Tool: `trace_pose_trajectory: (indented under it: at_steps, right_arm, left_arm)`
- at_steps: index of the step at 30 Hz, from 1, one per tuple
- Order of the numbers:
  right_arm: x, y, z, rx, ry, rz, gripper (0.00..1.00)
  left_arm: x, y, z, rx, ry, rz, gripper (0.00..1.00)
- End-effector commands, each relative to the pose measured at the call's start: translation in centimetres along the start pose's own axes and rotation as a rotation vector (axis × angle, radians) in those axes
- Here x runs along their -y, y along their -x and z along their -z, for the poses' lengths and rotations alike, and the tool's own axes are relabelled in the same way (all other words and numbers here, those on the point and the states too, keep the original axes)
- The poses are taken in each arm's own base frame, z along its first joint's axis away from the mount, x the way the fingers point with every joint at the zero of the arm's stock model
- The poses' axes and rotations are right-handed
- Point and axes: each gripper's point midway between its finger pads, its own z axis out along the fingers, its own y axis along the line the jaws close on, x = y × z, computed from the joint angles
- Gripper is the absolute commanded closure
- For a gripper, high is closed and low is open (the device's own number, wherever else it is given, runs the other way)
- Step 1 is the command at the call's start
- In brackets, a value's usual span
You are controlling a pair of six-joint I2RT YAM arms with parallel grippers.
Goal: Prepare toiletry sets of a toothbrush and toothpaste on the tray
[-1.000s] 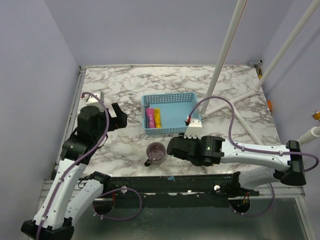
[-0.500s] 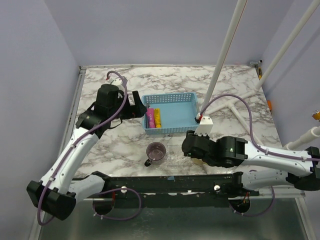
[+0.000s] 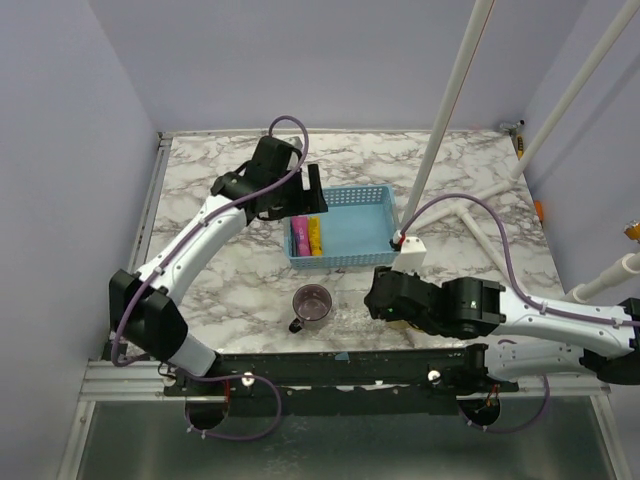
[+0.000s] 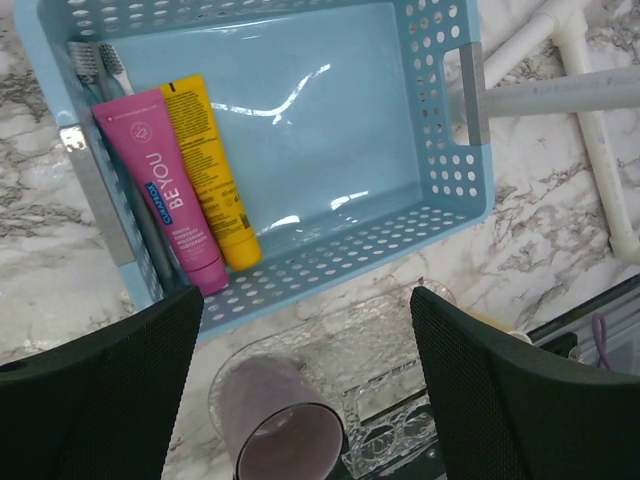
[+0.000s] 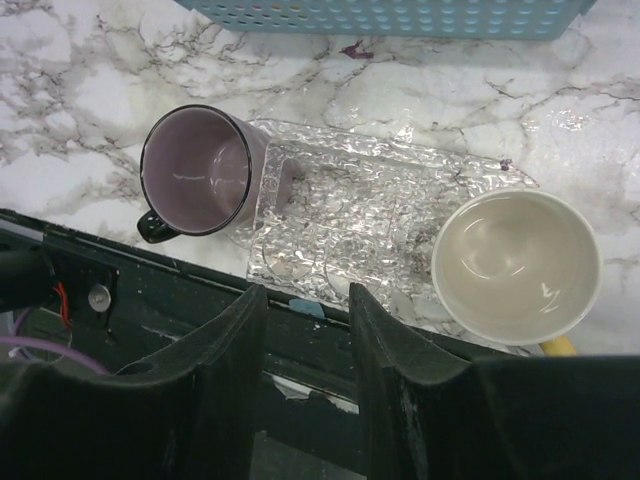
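The pink tube (image 4: 165,190) and the yellow tube (image 4: 212,170) lie flat and touching at the left end of the blue basket (image 4: 440,120), caps toward its near wall. Two whitish toothbrushes (image 4: 100,65) lie along the left wall beside the pink tube, with their bristle heads in the far corner.

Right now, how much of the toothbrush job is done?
Done: nothing yet; the tray carries only the purple mug and cream mug. In hand: the left gripper hangs open over the basket, holding nothing. Left: the pink tube, yellow tube and both toothbrushes, all lying in the basket, need moving to the tray.
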Motion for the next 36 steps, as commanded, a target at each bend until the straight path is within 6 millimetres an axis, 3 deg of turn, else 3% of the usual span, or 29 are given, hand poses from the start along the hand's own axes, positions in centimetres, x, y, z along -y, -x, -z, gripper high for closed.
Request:
trace_pose_trajectory:
  at_steps: [1,7,21,36]
  right_arm:
    - [-0.8,-0.5,0.4,-0.019,0.063,0.009,0.58]
    - [-0.7,-0.8,0.7,-0.03,0.083,0.011,0.58]
    - [-0.5,-1.3,1.5,-0.051,0.131,0.007,0.58]
    - [-0.1,-1.6,1.6,-0.059,0.144,0.014,0.58]
  left_arm:
    - [0.8,-0.9,-2.3,-0.095,0.032,0.023,0.16]
    - [0.3,-1.9,-5.5,-0.163,0.094,0.053,0.19]
    - [-4.1,-4.6,-11.2,-0.307,0.303,0.097,0.24]
    - [-7.0,-9.1,-13.7,-0.426,0.389,0.142,0.31]
